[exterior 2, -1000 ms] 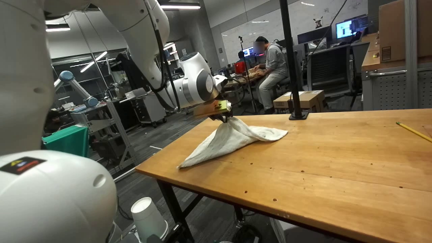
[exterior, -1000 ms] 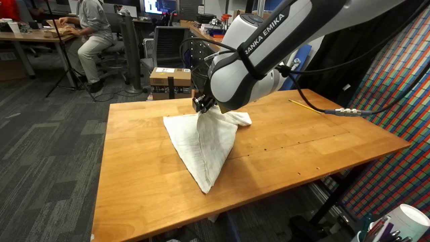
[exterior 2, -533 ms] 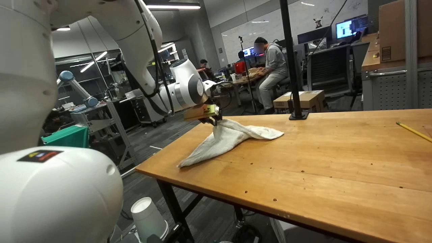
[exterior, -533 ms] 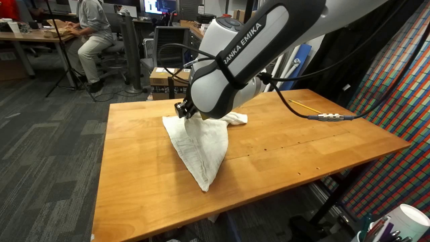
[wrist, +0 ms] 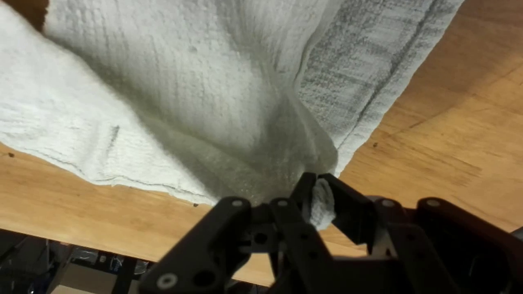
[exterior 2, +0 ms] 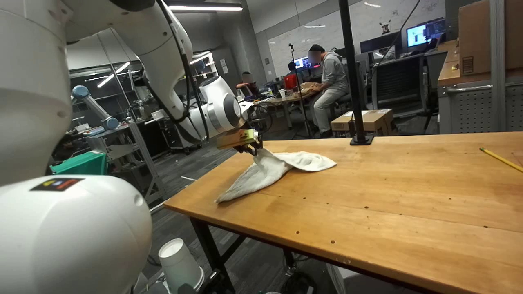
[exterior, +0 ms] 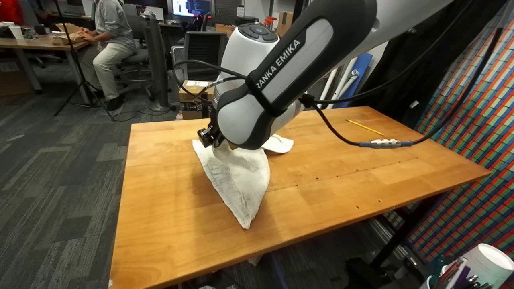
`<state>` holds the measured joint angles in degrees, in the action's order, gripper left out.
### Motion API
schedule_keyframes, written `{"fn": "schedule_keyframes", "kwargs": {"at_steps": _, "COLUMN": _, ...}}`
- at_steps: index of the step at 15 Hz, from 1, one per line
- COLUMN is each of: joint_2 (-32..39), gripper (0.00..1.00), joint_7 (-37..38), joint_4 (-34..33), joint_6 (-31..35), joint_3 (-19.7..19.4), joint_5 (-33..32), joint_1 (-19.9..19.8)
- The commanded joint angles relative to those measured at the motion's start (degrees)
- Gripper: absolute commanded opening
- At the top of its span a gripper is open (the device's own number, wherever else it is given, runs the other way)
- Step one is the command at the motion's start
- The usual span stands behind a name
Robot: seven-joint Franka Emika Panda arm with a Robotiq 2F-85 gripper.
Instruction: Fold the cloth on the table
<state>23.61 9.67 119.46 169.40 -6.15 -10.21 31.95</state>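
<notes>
In an exterior view we locate the cloth [exterior: 251, 172] on the table [exterior: 341, 180], left of centre of the frame, tapering to a point toward the bottom. In the wrist view we confirm the grasp: the gripper [wrist: 318, 179], at lower centre, has its fingers [wrist: 349, 204] clenched on a pinch of fabric, a small white wad showing between them. We judge the step in hand to be laying this raised flap [wrist: 196, 73] over the lower layer [wrist: 363, 61], whose hemmed edge runs down the right part of the wrist frame. To do this well, we should carry the pinch low, without pressing, so that the lower layer is not dragged along, and bring the flap's edge level with that hem. We should watch the deep crease left of centre in the wrist frame; released early, the fabric may spring back or leave a lump there. Once the edges match, we should lower until the layers meet, part the fingers slowly and retreat straight up, checking that no thread clings to them.
</notes>
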Motion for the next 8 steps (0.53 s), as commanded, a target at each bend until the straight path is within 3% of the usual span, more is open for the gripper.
{"fn": "schedule_keyframes", "kwargs": {"at_steps": 1, "joint_2": 2.0, "gripper": 0.09, "joint_7": 3.0, "joint_4": -5.1, "joint_6": -1.9, "joint_3": 0.1, "joint_5": -3.0, "joint_1": -0.5}}
{"fn": "schedule_keyframes", "kwargs": {"at_steps": 8, "joint_2": 4.5, "gripper": 0.09, "joint_7": 4.0, "joint_4": -9.5, "joint_6": -3.8, "joint_3": 0.7, "joint_5": -3.8, "joint_1": -1.2}}
